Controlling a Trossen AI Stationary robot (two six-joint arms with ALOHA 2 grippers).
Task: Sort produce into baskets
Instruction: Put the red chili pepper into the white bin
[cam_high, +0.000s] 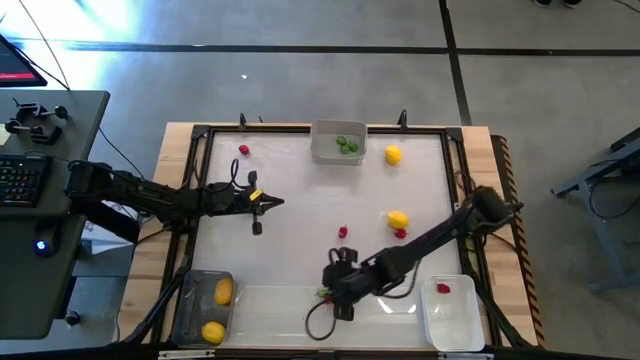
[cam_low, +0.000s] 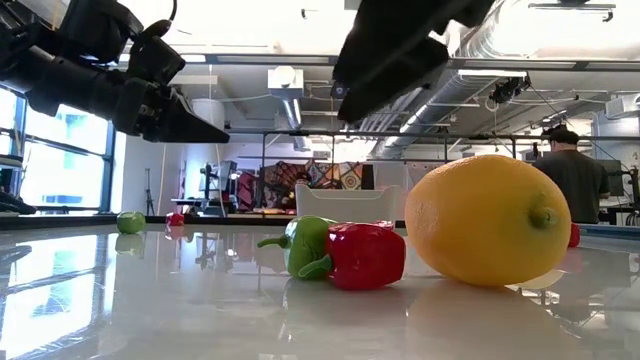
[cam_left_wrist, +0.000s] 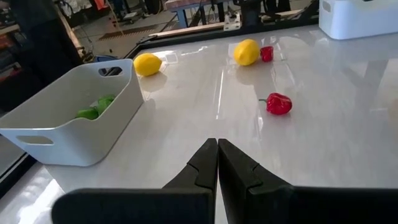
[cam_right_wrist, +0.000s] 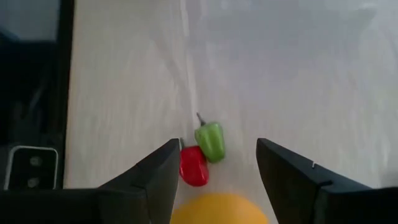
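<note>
No writing is readable anywhere. On the glossy white worktop (cam_high: 300, 200), the right gripper's (cam_right_wrist: 214, 171) fingers stand open above a green pepper (cam_right_wrist: 211, 140), red pepper (cam_right_wrist: 193, 165) and lemon (cam_right_wrist: 217, 208) near the front edge, holding nothing. The left gripper's (cam_left_wrist: 217, 163) fingers are closed and empty over the table, a little left of its middle; a workshop lies behind.

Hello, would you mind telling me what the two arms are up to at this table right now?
They are sorting toy produce into bins. The right gripper hangs open over a green pepper, a red pepper and a lemon near the table's front edge, holding nothing. The left gripper waits shut over mid-table. The clear bin holds two lemons, the grey bin green pieces, the white bin one red piece.
</note>
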